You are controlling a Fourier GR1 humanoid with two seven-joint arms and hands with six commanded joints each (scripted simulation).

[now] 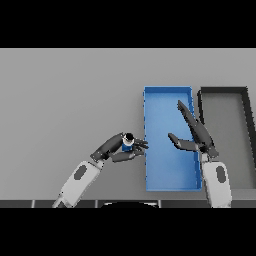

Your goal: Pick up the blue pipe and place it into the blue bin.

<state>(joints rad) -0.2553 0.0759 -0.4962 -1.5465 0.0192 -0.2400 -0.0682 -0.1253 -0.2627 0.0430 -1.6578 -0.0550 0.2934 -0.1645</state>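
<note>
The left hand (116,148) is seen near the middle of the head view, reached in from the lower left on its white and grey arm. Its dark fingers and thumb are curled round the blue pipe (127,145), which is held pinched between them. The pipe is shown as a short blue piece with a dark end turned upward. It is held just beside the left wall of the blue bin (167,92), outside the bin, with the fingertips reaching to that wall's edge. Whether the pipe is lifted clear of the desk (65,100) cannot be told from this view.

The right hand (196,136) is found over the right part of the blue bin, entered from the lower right. Its fingers are kept straight and spread, pointed up and to the left, with the thumb stretched out toward the bin's middle; nothing is held in it.

The blue bin is laid lengthwise, away from the robot. Just beside it on the right a dark grey bin (223,90) of like shape is set, with a narrow strip of desk between them.
</note>
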